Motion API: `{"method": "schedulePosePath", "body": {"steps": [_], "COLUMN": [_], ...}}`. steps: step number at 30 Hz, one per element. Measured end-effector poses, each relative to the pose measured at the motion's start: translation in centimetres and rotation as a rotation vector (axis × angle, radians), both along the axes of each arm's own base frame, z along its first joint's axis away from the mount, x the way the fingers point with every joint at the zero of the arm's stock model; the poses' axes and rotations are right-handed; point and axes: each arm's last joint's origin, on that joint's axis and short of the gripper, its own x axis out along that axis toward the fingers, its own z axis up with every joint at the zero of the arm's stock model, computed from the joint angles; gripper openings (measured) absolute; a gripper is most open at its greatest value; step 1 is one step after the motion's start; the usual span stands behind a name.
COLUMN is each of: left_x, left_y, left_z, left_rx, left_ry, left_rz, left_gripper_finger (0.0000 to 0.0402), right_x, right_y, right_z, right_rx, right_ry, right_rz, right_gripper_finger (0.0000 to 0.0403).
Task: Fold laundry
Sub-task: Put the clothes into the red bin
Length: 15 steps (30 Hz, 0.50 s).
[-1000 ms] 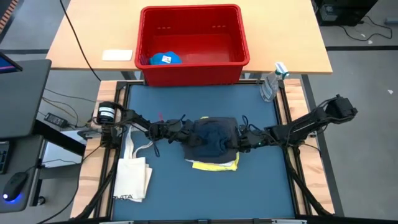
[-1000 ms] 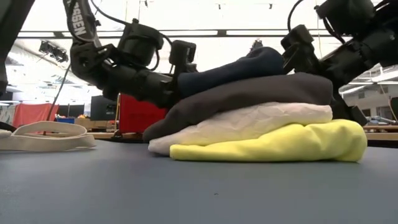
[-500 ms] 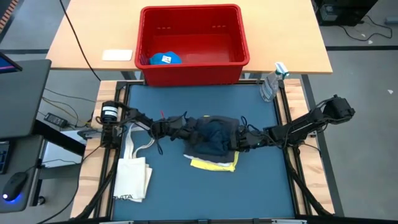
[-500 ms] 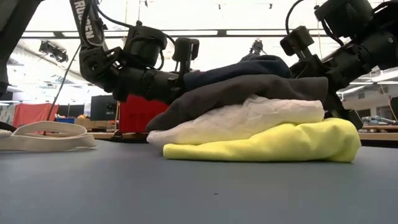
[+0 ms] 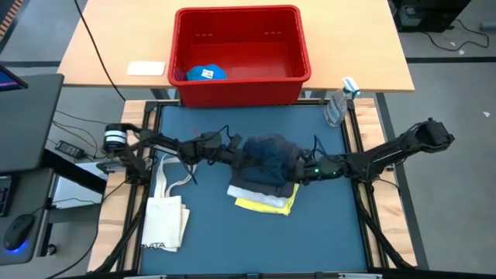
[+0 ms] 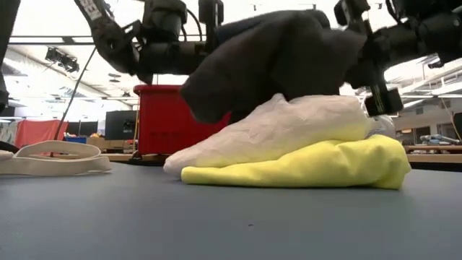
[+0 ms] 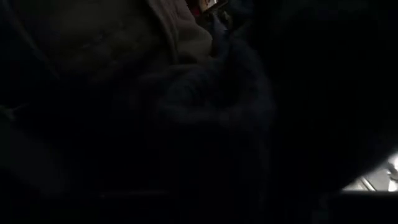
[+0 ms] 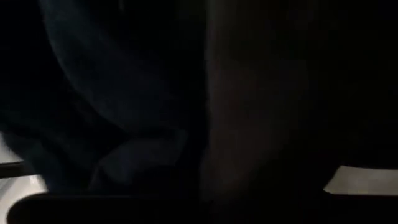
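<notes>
High view: the pile of laundry sits at the middle of the blue mat [image 5: 256, 232]. Its top is a navy garment, bunched on the dark grey garment [image 5: 267, 159]. A strip of white garment [image 5: 267, 200] and the yellow garment [image 5: 273, 206] peek out at the pile's six o'clock. The left gripper [image 5: 236, 153] meets the grey cloth at the pile's nine o'clock edge, the right gripper [image 5: 302, 172] at its three o'clock edge. Both are closed onto that cloth. The tote [image 5: 164, 217] lies flat at the mat's eight o'clock. The red bin [image 5: 240, 50] stands at twelve o'clock on the wooden table [image 5: 101, 46], holding a blue item [image 5: 206, 74]. A bottle [image 5: 339, 105] stands at the mat's one o'clock corner.

Low view: the grey garment [image 6: 281, 58] hangs raised between the two grippers, slung above the white and yellow garments. The left gripper [image 6: 206, 54] clamps its nine o'clock end and the right gripper [image 6: 361, 61] its three o'clock end. The grey cloth's lower edge touches the white garment [image 6: 267, 130], which rests on the yellow garment [image 6: 303, 162] on the mat. The tote handles [image 6: 50, 157] lie at nine o'clock. The bin [image 6: 162, 119] shows behind the pile.

Left wrist view: dark folds of cloth [image 7: 211, 106] fill nearly everything; the fingers cannot be made out.

Right wrist view: dark cloth [image 8: 124, 124] fills the frame likewise, fingers not discernible.
</notes>
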Motion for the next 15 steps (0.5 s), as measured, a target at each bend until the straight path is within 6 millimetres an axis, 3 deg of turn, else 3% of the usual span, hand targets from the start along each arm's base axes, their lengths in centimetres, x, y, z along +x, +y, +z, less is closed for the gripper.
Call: {"method": "schedulePosePath", "body": {"steps": [4,9,15], "left_x": [-0.7,-0.7,0.4], "left_y": [0.3,0.0,0.0], "left_z": [1.3,0.7,2.9], "left_rx": [0.036,0.055,0.074], "left_ry": [0.029,0.154,0.078], "left_rz": [0.007,-0.021,-0.048], "left_gripper_finger": [0.0071,0.0071,0.0071], "right_x": [-0.5,-0.7,-0.8], "right_y": [-0.1,0.0,0.2], "right_z": [0.6,-0.4,0.8], "right_rx": [-0.008,-0.014,0.008], "right_ry": [-0.010,0.094,-0.006], "right_rz": [0.004,0.044,0.055], "right_gripper_finger": [0.0094,0.0094,0.0094]}}
